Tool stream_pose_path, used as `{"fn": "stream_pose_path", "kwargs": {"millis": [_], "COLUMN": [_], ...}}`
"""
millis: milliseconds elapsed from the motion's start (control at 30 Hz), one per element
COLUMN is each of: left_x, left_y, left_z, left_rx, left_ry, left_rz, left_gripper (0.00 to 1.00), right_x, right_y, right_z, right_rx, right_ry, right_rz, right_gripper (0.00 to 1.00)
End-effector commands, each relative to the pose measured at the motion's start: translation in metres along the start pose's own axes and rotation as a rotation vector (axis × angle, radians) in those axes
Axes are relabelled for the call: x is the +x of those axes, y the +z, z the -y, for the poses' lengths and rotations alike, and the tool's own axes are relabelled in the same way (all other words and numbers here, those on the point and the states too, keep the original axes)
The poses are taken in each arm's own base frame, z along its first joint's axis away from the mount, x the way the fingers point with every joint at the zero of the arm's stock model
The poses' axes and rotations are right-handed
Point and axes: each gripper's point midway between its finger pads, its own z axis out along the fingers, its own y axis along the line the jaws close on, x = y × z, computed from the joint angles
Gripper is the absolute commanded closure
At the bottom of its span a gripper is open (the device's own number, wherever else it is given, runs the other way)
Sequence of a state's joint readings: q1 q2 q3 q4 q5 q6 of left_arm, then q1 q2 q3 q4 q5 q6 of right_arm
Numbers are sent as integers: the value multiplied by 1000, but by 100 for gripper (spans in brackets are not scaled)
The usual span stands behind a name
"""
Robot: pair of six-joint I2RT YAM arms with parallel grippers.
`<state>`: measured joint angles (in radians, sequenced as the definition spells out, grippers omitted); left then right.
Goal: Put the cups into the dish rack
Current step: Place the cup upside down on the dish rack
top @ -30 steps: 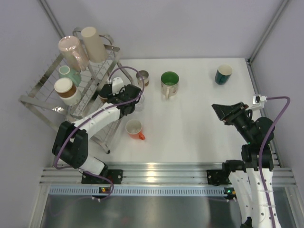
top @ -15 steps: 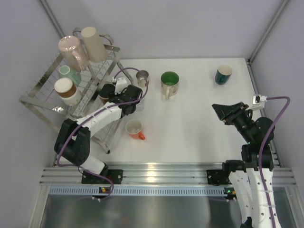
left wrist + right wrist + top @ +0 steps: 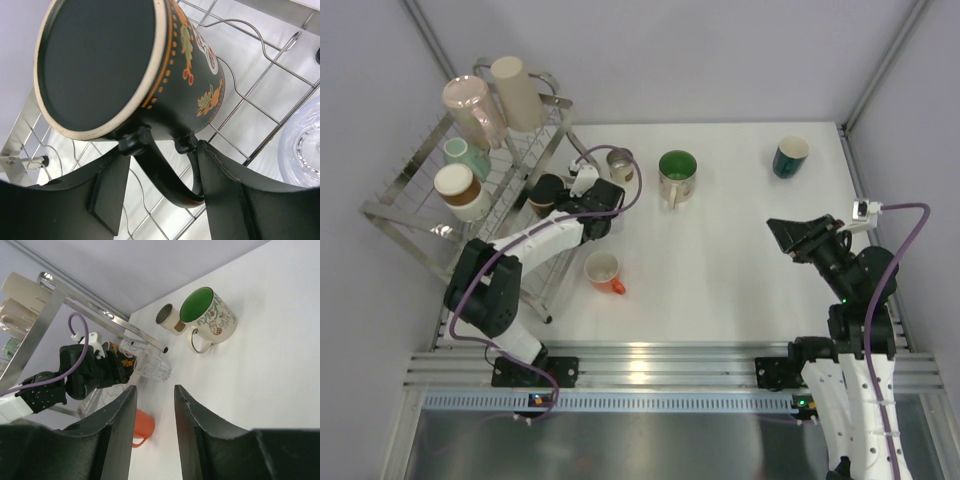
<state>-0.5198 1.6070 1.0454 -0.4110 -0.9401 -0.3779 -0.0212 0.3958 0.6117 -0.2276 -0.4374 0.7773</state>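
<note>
My left gripper (image 3: 582, 197) is part open around the handle of a black flower-patterned mug (image 3: 130, 65), which lies tilted on its side over the wires of the dish rack (image 3: 405, 212); the mug also shows in the top view (image 3: 545, 189). The rack holds a pink cup (image 3: 472, 108), a beige cup (image 3: 517, 92), a teal cup (image 3: 465, 156) and a brown-banded cup (image 3: 459, 190). On the table stand a steel cup (image 3: 620, 161), a green-inside white mug (image 3: 677, 173), a dark teal cup (image 3: 790, 156) and an orange-handled white mug (image 3: 603, 270). My right gripper (image 3: 782, 236) is open and empty at the right.
A clear glass (image 3: 302, 145) stands right beside the rack and the left gripper; it also shows in the right wrist view (image 3: 154, 368). The rack's legs (image 3: 545, 300) stand on the table's left part. Grey walls close in the table on three sides.
My left gripper has turned almost on the spot, and the black mug has come into view over the rack wires. The right arm has not moved.
</note>
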Motion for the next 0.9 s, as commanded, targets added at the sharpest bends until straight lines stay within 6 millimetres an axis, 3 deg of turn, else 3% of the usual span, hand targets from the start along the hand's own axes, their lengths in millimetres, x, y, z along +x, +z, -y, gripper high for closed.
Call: {"fn": "stream_pose_path", "kwargs": {"millis": [0, 267, 867], "left_x": [-21, -28, -32], "left_y": [3, 13, 44], "left_z": [0, 2, -35], "left_rx": [-31, -49, -172], "left_ry": [25, 88, 67], "left_rz": [43, 33, -16], "left_gripper": [39, 39, 39], "right_x": [-18, -21, -15], "right_y": [-3, -7, -7], "right_z": [-19, -18, -20], "right_rx": [-40, -17, -18], "right_ry": [-59, -93, -128], "right_rz": [44, 51, 23], "right_gripper": [63, 63, 62]}}
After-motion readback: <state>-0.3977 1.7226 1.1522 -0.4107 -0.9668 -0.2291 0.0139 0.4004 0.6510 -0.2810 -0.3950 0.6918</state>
